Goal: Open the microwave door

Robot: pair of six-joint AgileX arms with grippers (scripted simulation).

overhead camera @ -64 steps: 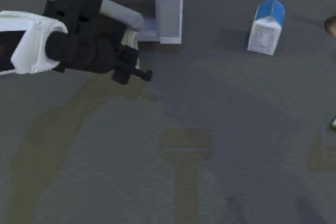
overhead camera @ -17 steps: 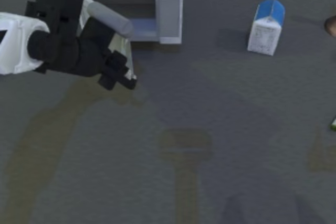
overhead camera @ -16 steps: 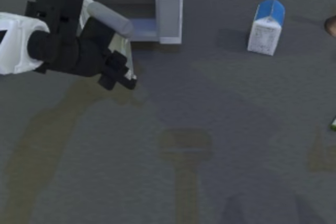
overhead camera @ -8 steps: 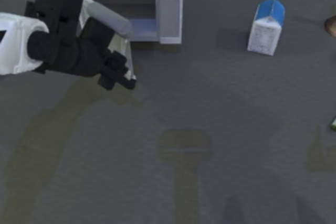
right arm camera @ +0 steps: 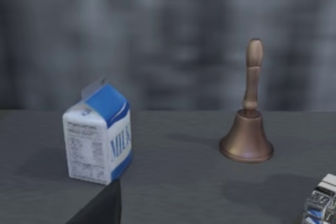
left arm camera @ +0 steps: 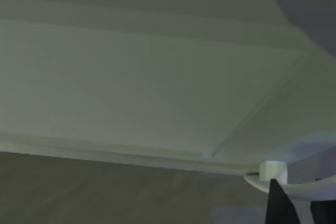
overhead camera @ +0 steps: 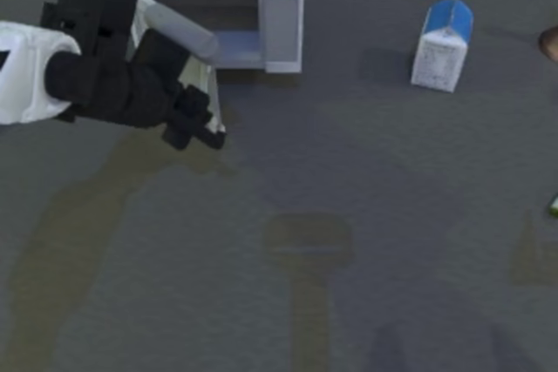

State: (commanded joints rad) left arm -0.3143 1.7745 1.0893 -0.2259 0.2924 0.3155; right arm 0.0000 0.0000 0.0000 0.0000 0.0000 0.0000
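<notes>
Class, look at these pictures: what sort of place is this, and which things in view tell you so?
Probably a simulated tabletop test scene with a kitchen flavour, not a real kitchen. A microwave with its door swung open, a milk carton and a brass bell stand on a bare grey table, worked by the left gripper.

You see the microwave (overhead camera: 261, 6) at 11 o'clock on the bench (overhead camera: 349, 241). Its door (overhead camera: 209, 98) swings out toward the front, with the left tool (overhead camera: 196, 128) right at it. The milk carton (overhead camera: 443, 45) stands at 1 o'clock, and the bell (right arm camera: 248, 129) is to its right.
</notes>
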